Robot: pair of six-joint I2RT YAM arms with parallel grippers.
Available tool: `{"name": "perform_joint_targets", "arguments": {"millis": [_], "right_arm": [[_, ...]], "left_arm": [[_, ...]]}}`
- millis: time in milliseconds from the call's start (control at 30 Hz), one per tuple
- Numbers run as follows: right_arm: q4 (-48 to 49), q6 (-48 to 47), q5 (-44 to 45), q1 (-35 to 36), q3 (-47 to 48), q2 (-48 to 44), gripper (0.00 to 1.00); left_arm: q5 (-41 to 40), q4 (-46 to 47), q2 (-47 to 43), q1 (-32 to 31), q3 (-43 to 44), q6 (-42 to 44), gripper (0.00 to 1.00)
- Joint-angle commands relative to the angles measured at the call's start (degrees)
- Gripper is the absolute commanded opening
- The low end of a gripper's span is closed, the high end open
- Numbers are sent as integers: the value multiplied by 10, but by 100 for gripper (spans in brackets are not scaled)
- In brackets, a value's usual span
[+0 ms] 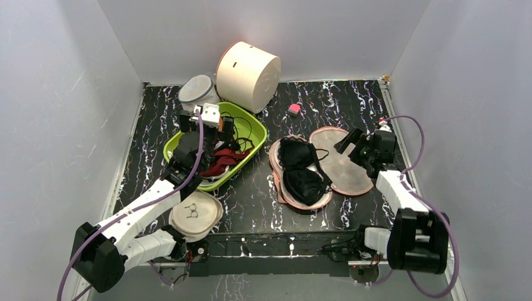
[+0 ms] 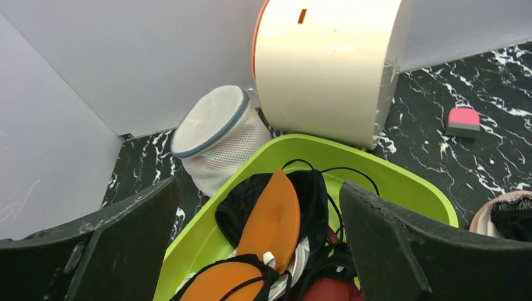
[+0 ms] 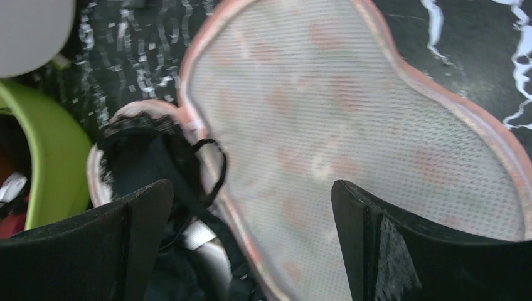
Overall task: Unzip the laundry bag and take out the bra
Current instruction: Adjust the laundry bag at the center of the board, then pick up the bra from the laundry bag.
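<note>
The right gripper's (image 3: 251, 185) two black fingers sit closest to the lens, spread wide and empty, hovering low over the laundry bag (image 1: 342, 164). The bag is the widest thing on the marbled table, and it lies unzipped and folded open like a clamshell. It is soft peach-edged mesh with faint reddish motifs, and its right-hand half is a bare flap. The unzipping therefore looks done, and the step in hand is lifting out the bra. The next move probably calls for this gripper to shift towards the bag's left half, descend, and pinch a padded cup or strap without snagging the mesh underneath. Behind the bag and to its left stands a rigid cream drum (image 1: 251, 75) with an orange rim, tipped on its side. To the bag's left is a glossy lime-green basin (image 2: 401, 182) heaped with orange-lined cups, maroon cloth and thin black straps. The left gripper (image 2: 257, 185) hangs above the basin, jaws wide apart and holding nothing. The bra (image 1: 301, 169) is black, with moulded cups and thin straps, and rests inside the bag's left half. Beyond the basin, a white mesh cylinder (image 1: 196, 89) with a blue rim leans over. Well to the bag's near left lies a round cream pouch (image 1: 196, 213) with a glasses drawing. Just behind the bag is a small pink block (image 1: 293, 108).
</note>
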Motion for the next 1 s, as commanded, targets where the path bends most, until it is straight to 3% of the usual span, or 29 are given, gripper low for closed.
{"name": "perform_joint_targets", "arguments": {"millis": [0,233,367,533,733,833,967], "right_arm": [[-39,-35,-3,49,24,-72,98],[-101,-22,83,231,48,-155,98],[-108,-15,51,279,58,-171,98],[-171,-42,25,299,83,-173,98],[-171,-60,45,323,67,-229,98],[-163,-61,112,323,52,-262,98],[-136,-59,205,323,27,-296,98]], "left_arm": [[25,-12,13,3,27,-33,98],[50,-7,14,2,17,-43,98],[101,4,19,-5,12,-49,98],[126,-33,47,-63,44,-102,98],[303,-159,73,-71,81,-311,96],[327,-150,66,-96,47,-418,94],[291,-110,80,-154,-8,-561,91]]}}
